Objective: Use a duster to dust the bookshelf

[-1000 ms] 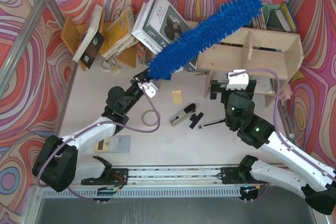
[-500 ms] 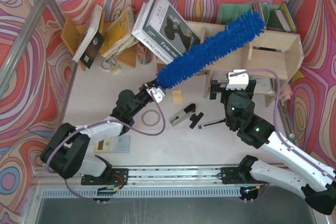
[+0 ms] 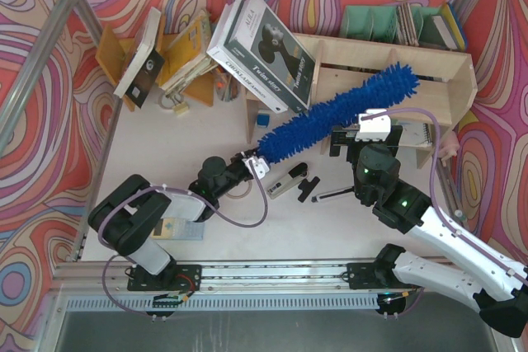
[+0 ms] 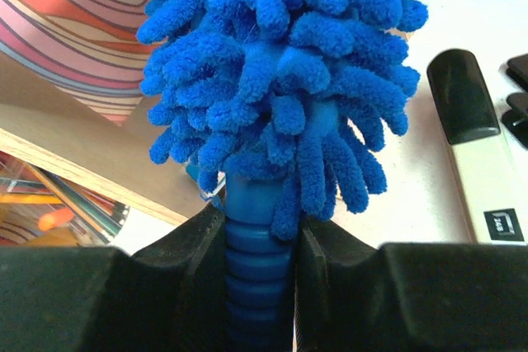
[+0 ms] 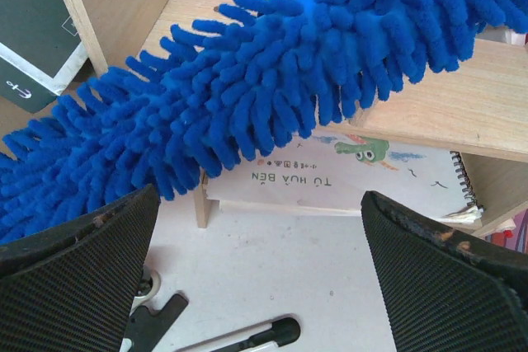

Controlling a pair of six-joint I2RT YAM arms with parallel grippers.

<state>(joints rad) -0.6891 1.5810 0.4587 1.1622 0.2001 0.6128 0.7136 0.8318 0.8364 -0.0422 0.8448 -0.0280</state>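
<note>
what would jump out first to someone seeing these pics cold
The long, fluffy bright-blue duster grabs the eye first, slanting across the middle of the scene over the front of the pale plywood bookshelf at the upper right. The left pincer is shut on its handle near the centre. Loud red and purple swirled walls wrap around it all.

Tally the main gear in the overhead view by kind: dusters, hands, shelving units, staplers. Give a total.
Dusters: 1, the duster
Hands: 2, the left hand shut on the duster's handle, the right hand open
Shelving units: 2, the bookshelf and the orange-brown rack
Staplers: 1, the stapler
Total: 6
</note>
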